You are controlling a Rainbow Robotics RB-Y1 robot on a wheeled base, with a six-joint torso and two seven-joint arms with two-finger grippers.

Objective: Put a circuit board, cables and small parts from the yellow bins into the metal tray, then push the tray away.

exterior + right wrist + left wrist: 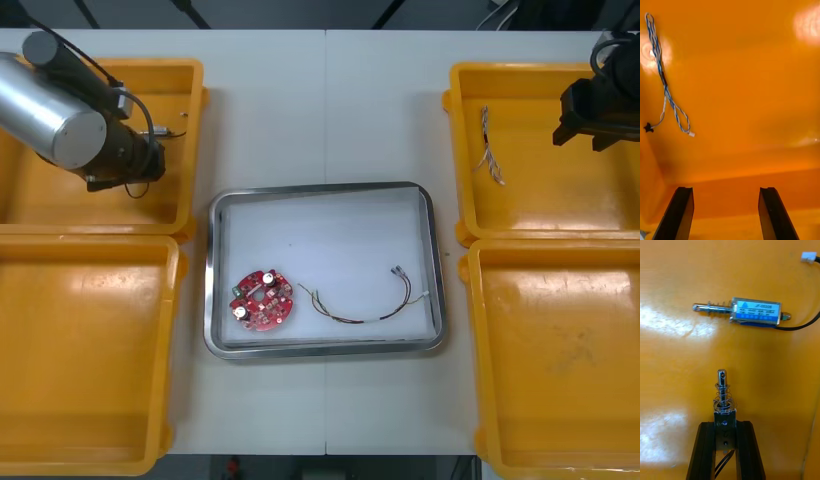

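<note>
A: In the middle of the table, nearest the robot, what is found?

B: The metal tray (212, 280), shiny at the rim and white inside. A round red circuit board (263, 300) is laid flat toward its near left corner. A thin dark cable (350, 318) is curved beside the board, apart from it.

A: And farther out on the left?

B: Over the far left bin (192, 100) the left gripper (725, 423) is clamped on a small metal part (724, 397). Its bright pin, ringed by a coiled spring, is pointed straight out from between the fingers. Beyond it a boxy part (755, 311) with a blue label is laid crosswise on the glossy floor, well apart.

A: Which way is the held piece to be carried?

B: Toward the table's middle and nearer the robot, it is judged. The tray is set just beside that bin's inner near corner.

A: And the right side?

B: Over the far right bin (452, 130) the right gripper (726, 189) is held with fingers apart and nothing between them. A twisted blue and white cable (666, 90) is stretched lengthwise away from the fingers, on the side toward the table's middle. The right arm is the nearer one to it.
</note>
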